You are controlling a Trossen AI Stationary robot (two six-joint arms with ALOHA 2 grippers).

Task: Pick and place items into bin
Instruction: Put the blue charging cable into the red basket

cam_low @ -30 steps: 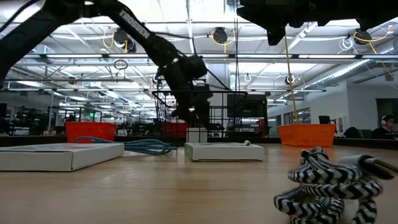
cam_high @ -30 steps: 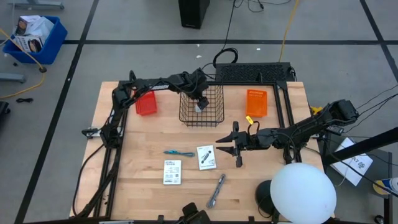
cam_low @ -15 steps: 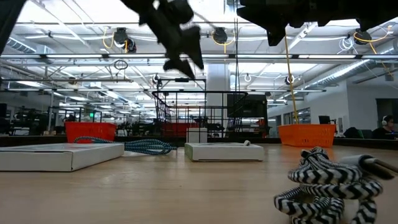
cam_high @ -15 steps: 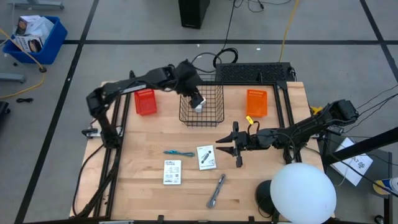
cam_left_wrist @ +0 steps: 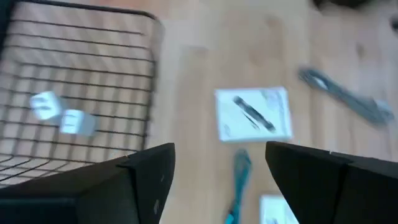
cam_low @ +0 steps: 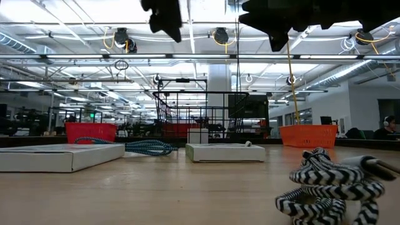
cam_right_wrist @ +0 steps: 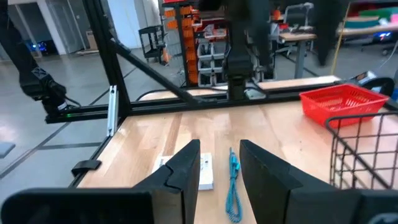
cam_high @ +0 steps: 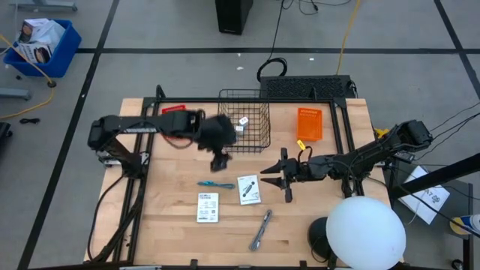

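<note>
The black wire basket (cam_high: 252,129) stands at the table's far middle. Two tiny white cubes (cam_high: 241,124) (cam_left_wrist: 61,113) lie on its floor. On the bare wood nearer me lie the bundled teal cable (cam_high: 215,184) (cam_left_wrist: 238,179), two white printed packets (cam_high: 249,189) (cam_high: 208,207) and the bundled grey cord (cam_high: 260,229). My left gripper (cam_high: 220,159) (cam_left_wrist: 219,186) hangs open above the table, between the basket and the teal cable. My right gripper (cam_high: 276,175) (cam_right_wrist: 219,186) waits open, just right of the farther packet, pointing toward the table's left.
A red bin (cam_high: 174,110) stands left of the basket, partly under my left arm. An orange bin (cam_high: 309,124) stands to its right. A black mesh tray (cam_high: 304,88) lies at the far edge. A white globe (cam_high: 365,232) covers the near right corner.
My left gripper has risen out of the wire basket and swung toward the table's near and left side. It now hangs over bare wood above the teal cable. Both cubes stay in the basket. My right arm has kept still.
</note>
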